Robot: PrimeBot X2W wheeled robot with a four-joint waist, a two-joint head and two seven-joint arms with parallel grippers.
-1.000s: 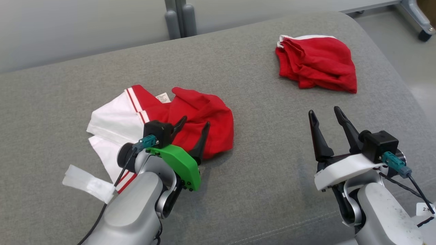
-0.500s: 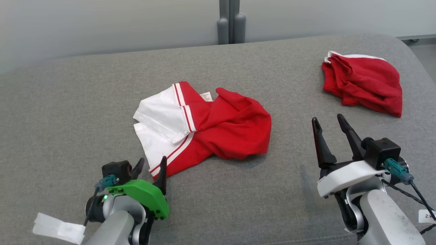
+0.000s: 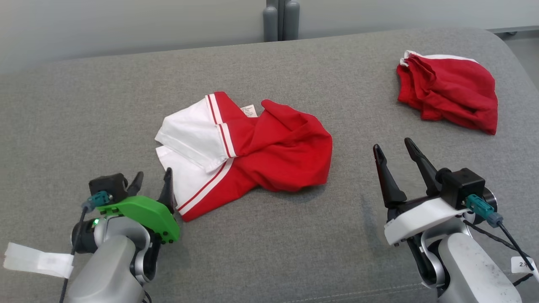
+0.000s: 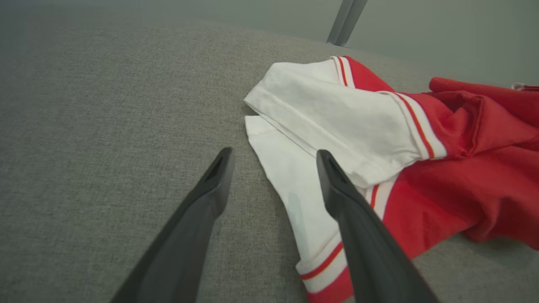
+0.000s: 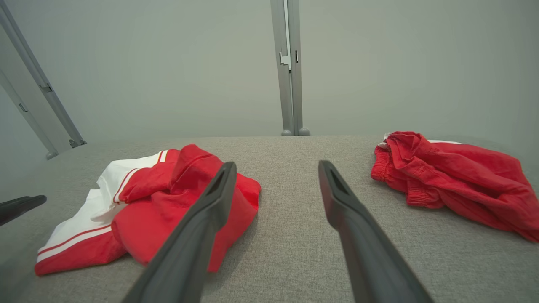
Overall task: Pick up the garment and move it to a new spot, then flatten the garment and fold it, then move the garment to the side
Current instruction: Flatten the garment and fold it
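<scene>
A crumpled red-and-white garment [image 3: 269, 155] lies in the middle of the grey padded surface [image 3: 84, 105], white sleeves to the left and red body to the right. My left gripper [image 3: 154, 172] stands open just in front of the white sleeve's hem, nothing between its fingers. In the left wrist view the garment [image 4: 337, 113] lies ahead and to the right, and the left gripper [image 4: 274, 151] straddles the sleeve's edge without holding it. My right gripper [image 3: 392, 144] is open over bare surface to the garment's right. The right wrist view has the garment [image 5: 168, 202] left of the right gripper [image 5: 276, 163].
A second, mostly red bundled garment [image 3: 448, 92] lies at the far right; it sits right of my fingers in the right wrist view [image 5: 454, 181]. A grey metal post [image 3: 278, 19] stands behind the surface. The surface rounds off at its right edge [image 3: 516, 75].
The head camera has shifted. My left gripper, earlier open over the garment's red part, has drawn back to the front left of the white sleeve. The right gripper stays open.
</scene>
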